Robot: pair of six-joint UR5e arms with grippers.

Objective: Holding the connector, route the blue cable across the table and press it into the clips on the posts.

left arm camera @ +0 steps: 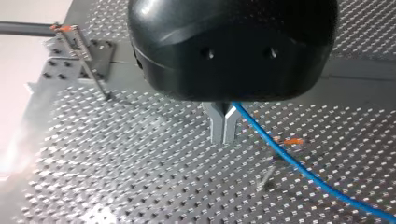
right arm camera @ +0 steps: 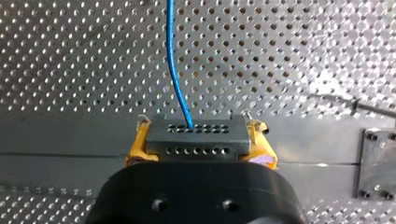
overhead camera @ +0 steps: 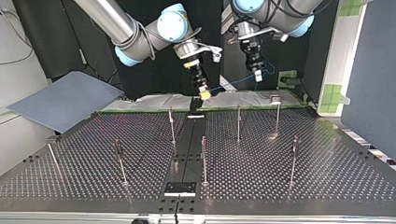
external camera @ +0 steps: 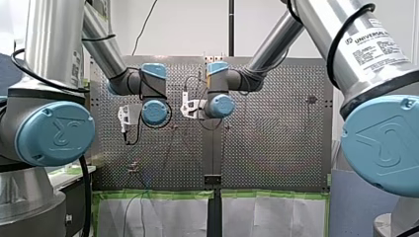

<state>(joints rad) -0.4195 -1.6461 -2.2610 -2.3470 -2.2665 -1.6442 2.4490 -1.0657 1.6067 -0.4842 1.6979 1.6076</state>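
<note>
Right gripper (right arm camera: pixel 201 154): yellow-padded fingers (right arm camera: pixel 261 149) clamped on the connector (right arm camera: pixel 195 137), a dark block with rows of small holes, one pad on each side. The blue cable (right arm camera: pixel 175 70) leaves the connector's face and runs straight ahead of the gripper over the perforated table (right arm camera: pixel 70 60). Left gripper (left arm camera: pixel 224 135): metal fingers (left arm camera: pixel 217 126) pressed together, with the blue cable (left arm camera: pixel 299 168) coming out at their root and trailing off to one side above the table; it reads as pinched there, but the contact itself is hidden under the gripper body. In the top view both grippers hang in the air at the far edge of the table (overhead camera: pixel 327 177), right gripper (overhead camera: pixel 204 92) near the middle and left gripper (overhead camera: pixel 257 75) just to its right and a bit higher, well apart from each other. A short blue cable (overhead camera: pixel 233 84) span sags between them. The cable is not in any clip. The posts (overhead camera: pixel 238 123) stand upright and spread across the table, all nearer the camera than the grippers. The closest clip (overhead camera: pixel 275 99) sits on a post below the left gripper, not touching it. The grey sheet (overhead camera: pixel 65 98) lies off the table at the top view's left.
</note>
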